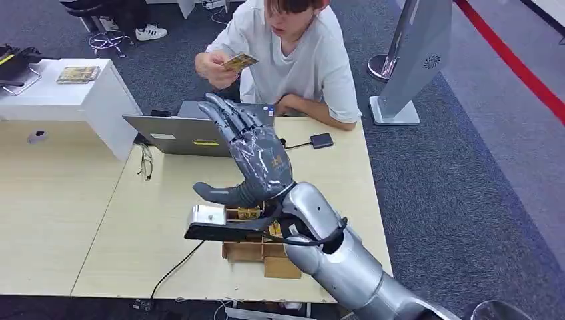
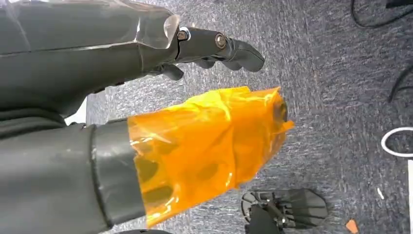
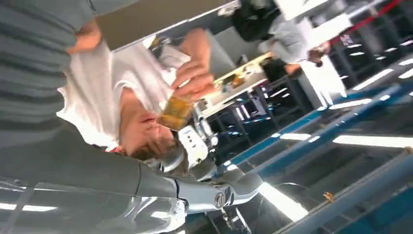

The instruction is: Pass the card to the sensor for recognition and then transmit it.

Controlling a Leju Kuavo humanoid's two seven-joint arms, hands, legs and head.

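Observation:
A person seated behind the table holds the yellow card (image 1: 238,62) up in one hand, apart from my fingers. My right hand (image 1: 256,157) is raised over the table, fingers stretched toward the person and thumb out, with nothing in it. In the right wrist view the card (image 3: 176,111) sits in the person's fingers beyond my right hand (image 3: 214,192). Below that hand lies a wooden card holder (image 1: 260,252). A small black square reader (image 1: 322,140) lies near the person. My left hand (image 2: 195,136), its thumb wrapped in orange film, hangs over grey carpet holding nothing.
A grey laptop (image 1: 173,130) stands at the table's far edge with glasses (image 1: 145,162) beside it. A white cabinet (image 1: 80,93) is at the left and a grey standing panel (image 1: 413,60) at the right. A black wheeled base (image 2: 285,209) is on the carpet.

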